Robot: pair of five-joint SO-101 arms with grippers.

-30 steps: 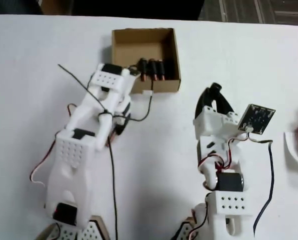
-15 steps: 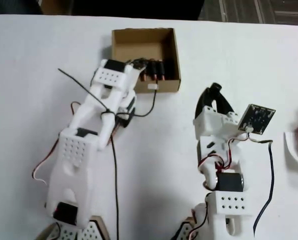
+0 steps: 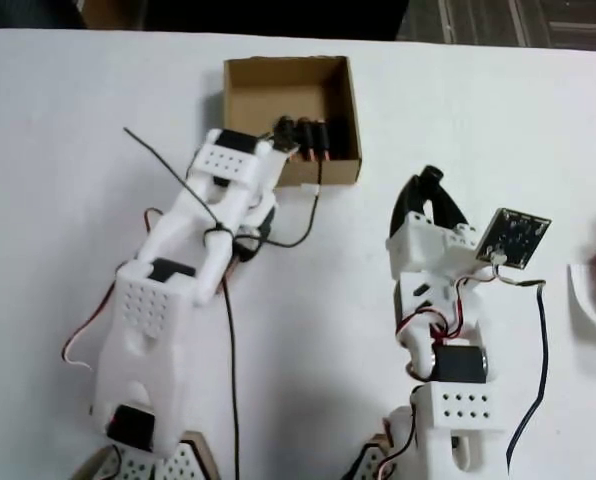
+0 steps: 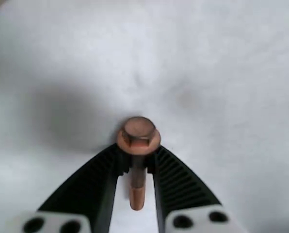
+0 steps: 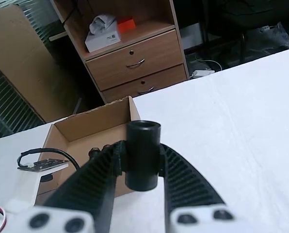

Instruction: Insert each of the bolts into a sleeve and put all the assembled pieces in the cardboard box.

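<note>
left wrist view — copper hex-head bolt (image 4: pixel 138 140) between ribbed black fingers (image 4: pixel 93 182).

Cardboard box (image 3: pixel 278 90) at 12 o'clock on white table (image 3: pixel 78 120). Dark assembled pieces (image 3: pixel 304 138) in row at box's 6 o'clock wall. Left arm (image 3: pixel 163 300) extends from 7 o'clock, left gripper (image 3: pixel 281 148) just outside box's 6 o'clock wall. Right gripper (image 3: pixel 431 182) at box's 4 o'clock, well apart.

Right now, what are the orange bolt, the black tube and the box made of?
The bolt looks like metal with a dull coppery finish, going by its colour and soft sheen. The sleeve is matte black with no shine, maybe plastic or coated metal. The box is plain brown cardboard.
</note>
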